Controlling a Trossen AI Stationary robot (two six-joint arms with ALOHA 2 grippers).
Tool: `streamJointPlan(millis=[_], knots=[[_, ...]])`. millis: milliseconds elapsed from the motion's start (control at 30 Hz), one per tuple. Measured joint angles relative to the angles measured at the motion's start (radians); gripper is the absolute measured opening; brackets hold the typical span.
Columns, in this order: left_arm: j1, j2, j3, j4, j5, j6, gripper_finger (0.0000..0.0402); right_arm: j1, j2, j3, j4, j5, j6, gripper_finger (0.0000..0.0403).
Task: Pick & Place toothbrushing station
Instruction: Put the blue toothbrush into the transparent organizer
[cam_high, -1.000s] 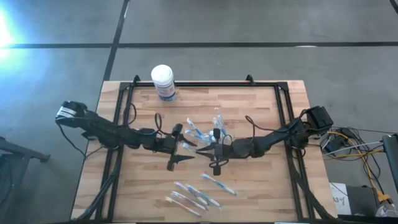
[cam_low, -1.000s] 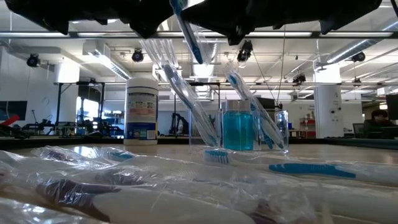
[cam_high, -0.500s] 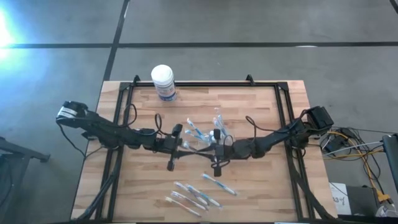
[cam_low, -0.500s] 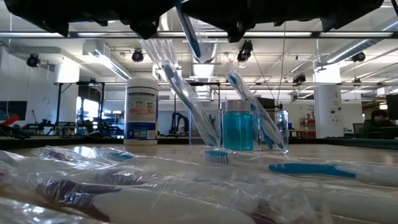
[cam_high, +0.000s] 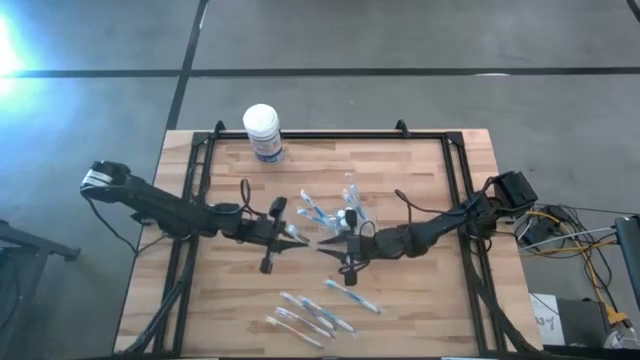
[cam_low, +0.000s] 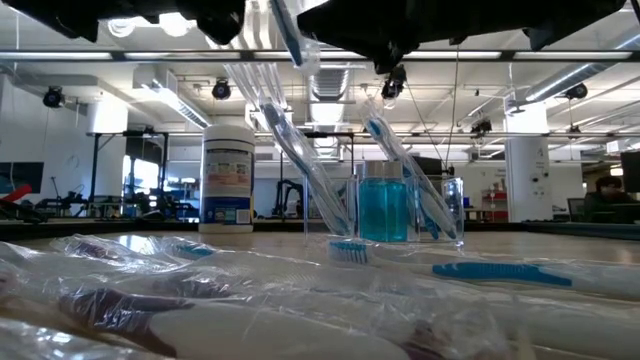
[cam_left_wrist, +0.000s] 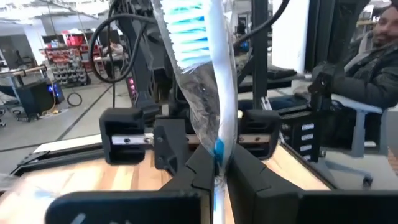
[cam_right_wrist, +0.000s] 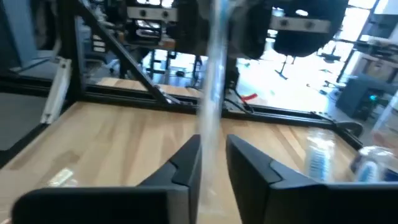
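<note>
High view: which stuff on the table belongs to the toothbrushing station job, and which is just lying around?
In the job:
- toothbrushing station, brushes already standing in it
- wrapped toothbrush, clamped in the left gripper
- right gripper, facing it over mid-table

Lying about:
- white tub at the table's far edge
- loose wrapped toothbrushes, apart from the station

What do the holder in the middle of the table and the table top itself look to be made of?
The toothbrushing station looks like clear glossy plastic: the brushes and a bottle of blue liquid show straight through its walls, with bright glints. The table top looks like pale wood planking, matte, with visible board seams and grain, inside a black metal-looking frame.
</note>
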Motion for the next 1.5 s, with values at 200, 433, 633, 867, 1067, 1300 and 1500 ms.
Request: streamJointPlan(millis=[200,433,633,867,1067,1300,1500], knots=[[-0.026,-0.129,-0.039,-0.115,-0.054,-0.026,0.0021,0.033,-0.043,-0.026,-0.027,0.057,0.031,0.0114],[-0.042,-0.108,-0.183,-0.026,-0.084,-0.141,0.0021,0.135,-0.112,-0.049,-0.024,0.122,0.006,0.0082],[-0.023,0.002,-0.232,0.100,-0.216,-0.093,0.0021,0.205,-0.114,-0.049,-0.055,0.209,-0.012,0.0016],[0.070,0.131,-0.156,0.113,-0.211,-0.022,0.0021,0.223,-0.114,-0.049,-0.078,0.255,-0.006,0.0009],[0.151,0.171,-0.080,0.145,-0.172,-0.002,0.0021,0.224,-0.115,-0.050,-0.111,0.255,-0.005,0.0008],[0.222,0.191,-0.037,0.144,-0.106,-0.018,0.0021,0.224,-0.115,-0.050,-0.138,0.256,-0.003,0.0008],[0.242,0.274,-0.038,0.168,-0.098,-0.070,0.0021,0.224,-0.115,-0.050,-0.140,0.256,0.000,0.0008]])
